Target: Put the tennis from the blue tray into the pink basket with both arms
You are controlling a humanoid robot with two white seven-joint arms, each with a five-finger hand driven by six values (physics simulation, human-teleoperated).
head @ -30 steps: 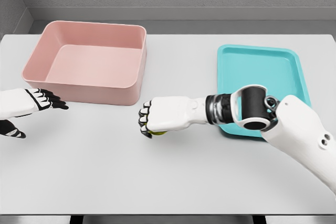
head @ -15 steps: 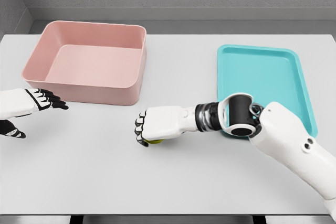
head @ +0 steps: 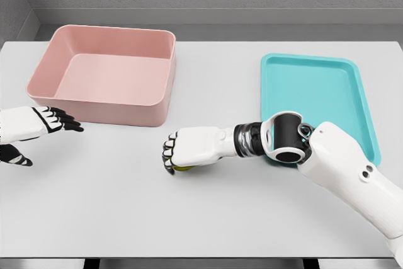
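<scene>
Reaching across the middle of the table (head: 208, 212), the right hand (head: 189, 149) is clenched palm-down over the tennis ball (head: 183, 168), only a yellow-green sliver showing beneath its fingers, well clear of the empty blue tray (head: 315, 92) near the right edge. The left hand (head: 38, 124) waits with fingers extended at the left edge, just in front of the pink basket (head: 107, 74), probably so it can take the ball for the last stretch.

You have the table (head: 113, 212) under everything, with the basket (head: 107, 74) on it at the far left and the tray (head: 315, 92) to the basket's right, well apart from it. In front of the basket and to its right, your right hand (head: 189, 148) sits over the ball (head: 184, 168), between basket and tray. Your left hand (head: 38, 124) is just in front of the basket's left corner.
</scene>
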